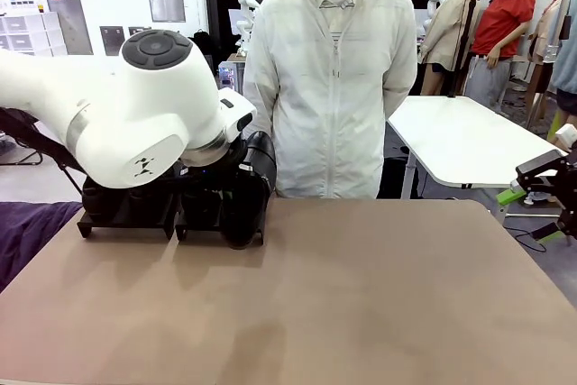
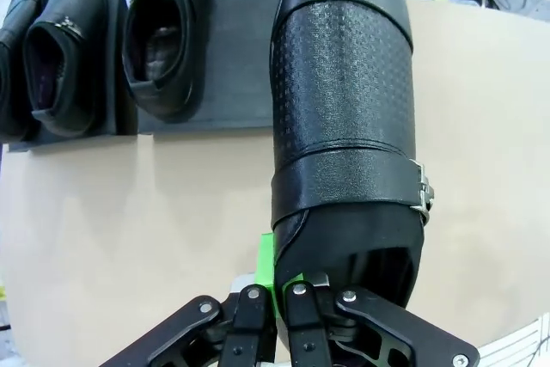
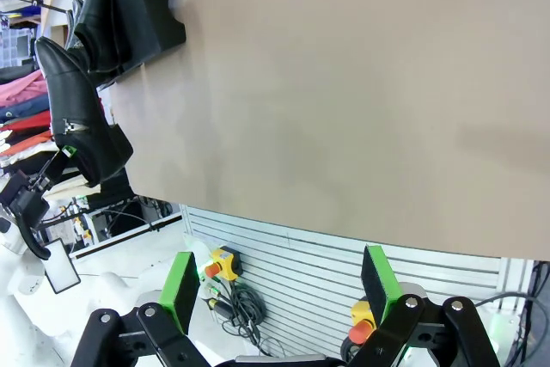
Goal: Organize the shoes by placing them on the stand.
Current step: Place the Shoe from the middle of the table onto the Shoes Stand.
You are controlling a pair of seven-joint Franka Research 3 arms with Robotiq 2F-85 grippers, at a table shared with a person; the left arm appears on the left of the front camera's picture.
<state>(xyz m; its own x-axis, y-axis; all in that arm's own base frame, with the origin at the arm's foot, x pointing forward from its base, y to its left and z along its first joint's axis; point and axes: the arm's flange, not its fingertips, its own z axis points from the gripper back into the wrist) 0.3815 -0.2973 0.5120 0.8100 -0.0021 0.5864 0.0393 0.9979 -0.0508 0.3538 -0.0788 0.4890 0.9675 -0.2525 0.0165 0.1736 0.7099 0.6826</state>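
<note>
We had the left pincer clenched on a glossy black leather slip-on shoe above the low matte-black stand; the right pincer was released. We judged the thin heel-rim grip might slip, dropping it toward twelve o'clock.

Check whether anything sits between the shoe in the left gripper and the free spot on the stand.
Nothing visible does. The left gripper is shut on the fourth shoe, which hangs over the bare part of the stand, beside the third shoe. The other two shoes fill the platform farther over.

Shoes: three glossy black slip-ons resting on the stand; a fourth raised above the stand's free space, toe forward.
</note>
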